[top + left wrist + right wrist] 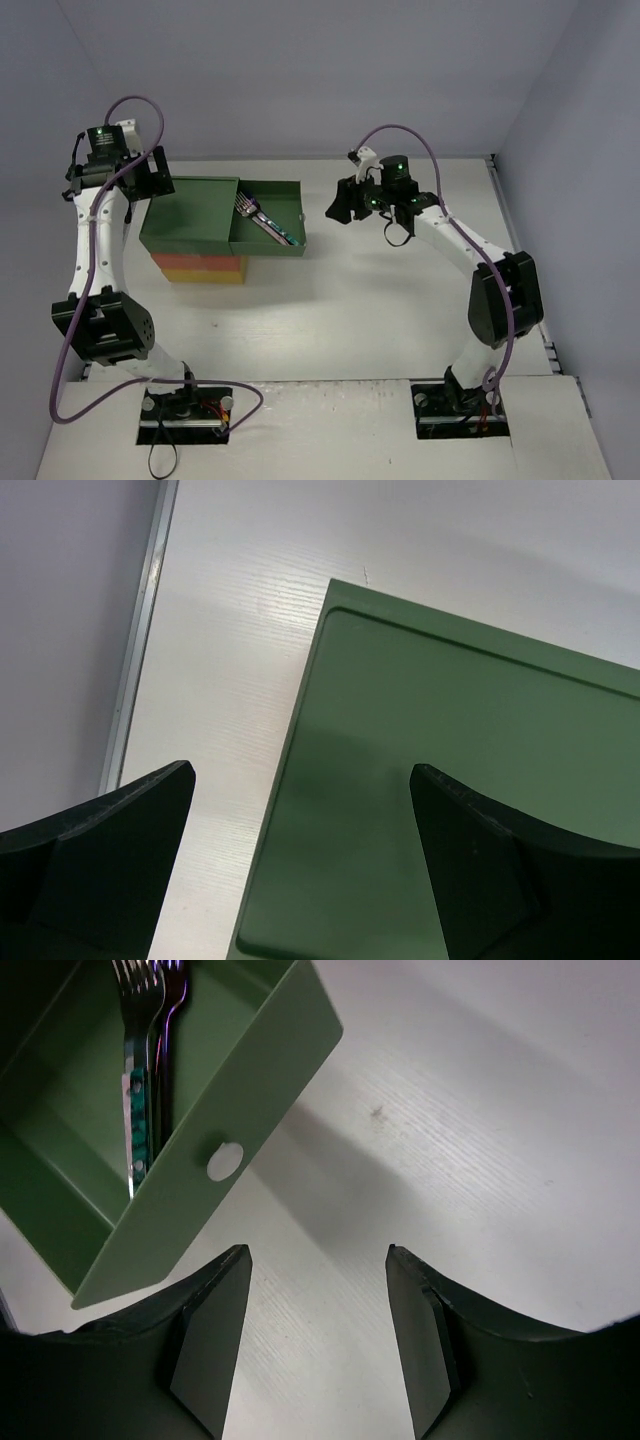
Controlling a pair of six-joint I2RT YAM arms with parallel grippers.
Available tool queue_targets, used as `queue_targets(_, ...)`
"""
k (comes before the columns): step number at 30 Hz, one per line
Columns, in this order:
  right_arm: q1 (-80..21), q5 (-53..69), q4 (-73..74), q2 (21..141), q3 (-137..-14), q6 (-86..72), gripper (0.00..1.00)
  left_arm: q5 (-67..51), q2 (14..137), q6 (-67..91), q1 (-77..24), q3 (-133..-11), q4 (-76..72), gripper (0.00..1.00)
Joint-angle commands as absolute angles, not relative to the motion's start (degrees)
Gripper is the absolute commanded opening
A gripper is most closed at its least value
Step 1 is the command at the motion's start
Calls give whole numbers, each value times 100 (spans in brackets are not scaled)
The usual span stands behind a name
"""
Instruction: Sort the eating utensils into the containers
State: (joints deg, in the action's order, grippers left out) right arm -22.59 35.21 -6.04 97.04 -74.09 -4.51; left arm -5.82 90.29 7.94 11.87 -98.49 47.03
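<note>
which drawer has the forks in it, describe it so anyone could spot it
Find the small stacked drawer unit toward the far left of the table. Its top layer, the green drawer, is slid out to the right with forks lying inside. The orange-red drawer and yellow drawer beneath are pushed in, contents hidden.

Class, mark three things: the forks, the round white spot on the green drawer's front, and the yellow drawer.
forks (137, 1110): right wrist view, on a handle.
round white spot (224, 1161): right wrist view, at its centre.
yellow drawer (205, 276): top external view, on its front face.
</note>
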Motion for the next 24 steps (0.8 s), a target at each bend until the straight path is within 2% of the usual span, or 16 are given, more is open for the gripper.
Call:
queue_targets(1,-2265,4616,-940,10116,-7702,307,53,-888,9070,574,1330,-10140,4482,87)
queue_targets(12,-2371,5602,-932,11007,-8517,1388,53,-1106,8955,589,1327,-9587,3916,87)
queue_targets(24,-2526,6309,-818,11359,-9092,2007,52,-1309,8917,466,1323,-9059,3561,87)
